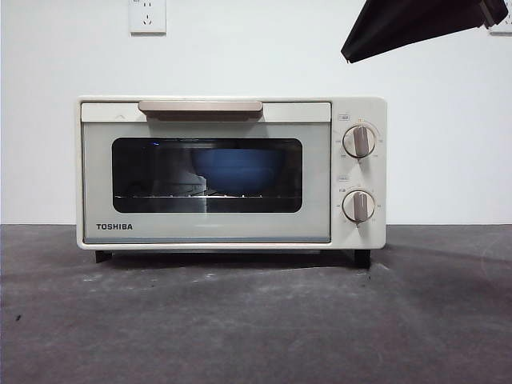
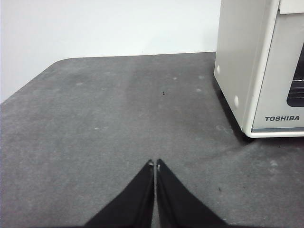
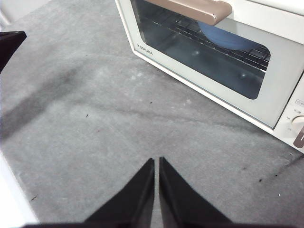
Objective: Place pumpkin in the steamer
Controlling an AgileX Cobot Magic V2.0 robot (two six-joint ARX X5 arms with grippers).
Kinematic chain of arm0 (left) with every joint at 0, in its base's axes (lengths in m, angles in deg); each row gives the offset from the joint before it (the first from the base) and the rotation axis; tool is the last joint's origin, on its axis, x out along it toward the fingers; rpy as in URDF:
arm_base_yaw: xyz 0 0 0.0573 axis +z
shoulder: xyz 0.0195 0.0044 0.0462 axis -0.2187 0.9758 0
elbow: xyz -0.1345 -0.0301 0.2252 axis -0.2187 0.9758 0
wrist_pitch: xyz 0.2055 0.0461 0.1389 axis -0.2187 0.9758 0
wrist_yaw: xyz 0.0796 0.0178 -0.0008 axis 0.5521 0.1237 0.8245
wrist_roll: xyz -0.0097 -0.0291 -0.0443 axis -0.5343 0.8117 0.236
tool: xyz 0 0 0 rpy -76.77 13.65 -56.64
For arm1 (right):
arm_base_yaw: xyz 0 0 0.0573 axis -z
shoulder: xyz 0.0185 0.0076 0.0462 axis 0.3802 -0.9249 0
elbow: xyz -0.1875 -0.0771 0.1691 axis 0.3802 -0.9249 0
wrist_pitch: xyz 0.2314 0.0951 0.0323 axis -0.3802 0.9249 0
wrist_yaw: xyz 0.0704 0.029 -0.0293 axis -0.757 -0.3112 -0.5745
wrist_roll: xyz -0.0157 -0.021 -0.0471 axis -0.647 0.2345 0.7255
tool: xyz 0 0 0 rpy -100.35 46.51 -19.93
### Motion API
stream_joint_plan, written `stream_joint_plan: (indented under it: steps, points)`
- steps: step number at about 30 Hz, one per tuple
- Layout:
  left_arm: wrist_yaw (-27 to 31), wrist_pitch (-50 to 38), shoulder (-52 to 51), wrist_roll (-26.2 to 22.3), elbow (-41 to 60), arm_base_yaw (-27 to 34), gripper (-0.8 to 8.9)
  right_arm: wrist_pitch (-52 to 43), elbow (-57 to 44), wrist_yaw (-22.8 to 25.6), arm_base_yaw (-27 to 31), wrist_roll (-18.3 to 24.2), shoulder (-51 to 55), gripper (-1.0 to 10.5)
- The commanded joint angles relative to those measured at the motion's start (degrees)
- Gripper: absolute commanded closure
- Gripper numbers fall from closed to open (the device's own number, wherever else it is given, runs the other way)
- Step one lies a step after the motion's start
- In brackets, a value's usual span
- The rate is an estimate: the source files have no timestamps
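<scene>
So a grey felt-covered bench (image 1: 256,320) is seen in front of a white wall, with a wall socket (image 1: 147,15) mounted high up toward the left. Over the left part of the bench, the left gripper (image 2: 155,164) is held just above bare felt, its two black jaws pressed together with nothing between them. The cream side wall of the oven is caught just beside it in the left wrist view.

The steamer, a cream TOSHIBA toaster oven, is set in the middle of the bench toward the back edge, door shut. A beige handle (image 1: 200,106) is fixed along the top of the door, and through the dark glass a blue bowl (image 1: 238,170) is made out sitting on the wire rack (image 1: 160,197). Two round knobs (image 1: 359,141) are stacked on the right of the front panel.

Further right, the right gripper (image 3: 156,161) is hung over open felt in front of the oven, jaws also clenched on nothing. A black arm tip (image 1: 416,24) is seen in the top right corner of the front view.

The pumpkin can't be spotted in any view, so where it is can't be told.
</scene>
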Motion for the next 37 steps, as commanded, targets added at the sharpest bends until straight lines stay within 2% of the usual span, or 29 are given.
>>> stream_joint_plan:
  steps: [1,16,20,22,27,32,37]
  points:
    - [-0.1,-0.7,-0.1,-0.3,1.2,0.1,7.98,-0.6,0.6,0.0,-0.6,-0.3,-0.3,9.3]
    - [-0.1,-0.7,-0.1,-0.3,1.2,0.1,7.98,-0.5,0.6,0.0,-0.9,-0.3,0.2,9.3]
    - [-0.1,-0.7,-0.1,-0.3,1.2,0.1,7.98,-0.7,0.4,3.8,1.4,6.0,2.6,9.3]
    - [-0.1,-0.7,-0.1,-0.3,1.2,0.1,7.98,-1.6,0.0,4.1,3.8,8.0,4.4,9.3]
    - [-0.1,-0.7,-0.1,-0.3,1.2,0.1,7.98,-6.0,-3.5,4.1,14.0,8.0,11.8,9.3]
    - [-0.1,-0.7,-0.1,-0.3,1.2,0.1,7.98,-14.6,-11.3,4.1,26.4,8.0,20.0,9.3]
    - [-0.1,-0.7,-0.1,-0.3,1.2,0.1,7.98,-20.9,-20.9,4.4,34.8,8.0,28.7,9.3]
